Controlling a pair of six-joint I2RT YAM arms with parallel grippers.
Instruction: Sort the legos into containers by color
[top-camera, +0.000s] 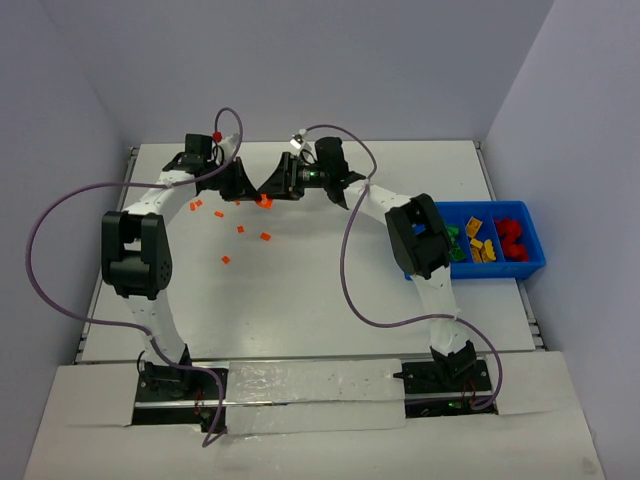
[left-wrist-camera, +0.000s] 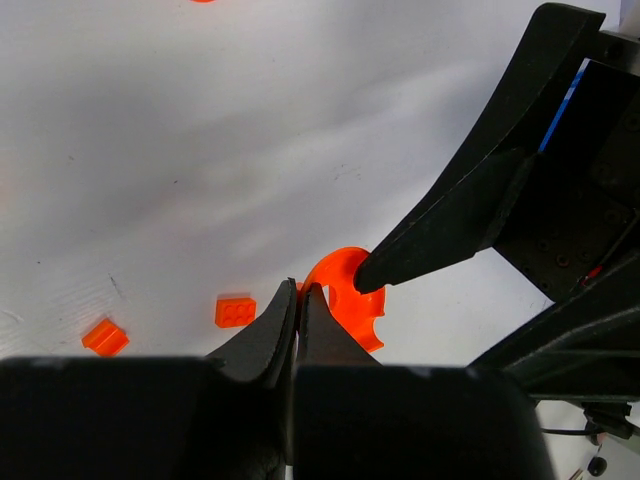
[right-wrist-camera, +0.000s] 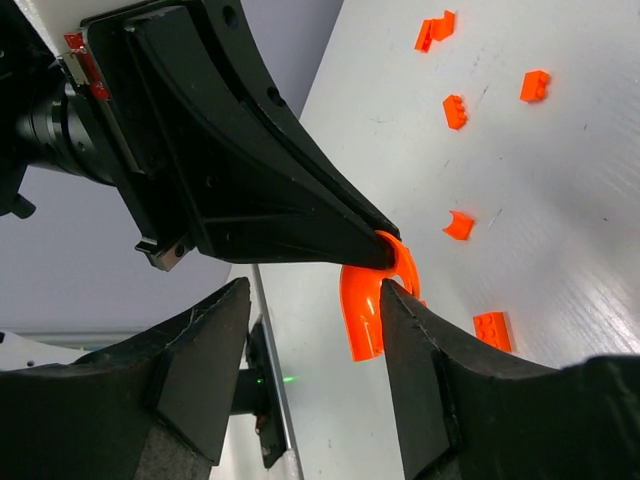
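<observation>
The overhead camera sits above and behind the arm bases, facing down and forward. It is far enough back to take in the whole white desk (top-camera: 300, 300), out to the shallow bright-blue plastic bin (top-camera: 480, 272) at its right edge. Each wrist camera sits close behind its own black fingers. The one on the left gripper (left-wrist-camera: 298, 295) looks rightward and the one on the right gripper (right-wrist-camera: 312, 290) looks leftward, so they face each other. Both wrist views share the curved orange plastic piece (left-wrist-camera: 345, 290) (right-wrist-camera: 362, 310). From overhead it is tiny (top-camera: 264, 201), toward the middle of the desk's far edge.
</observation>
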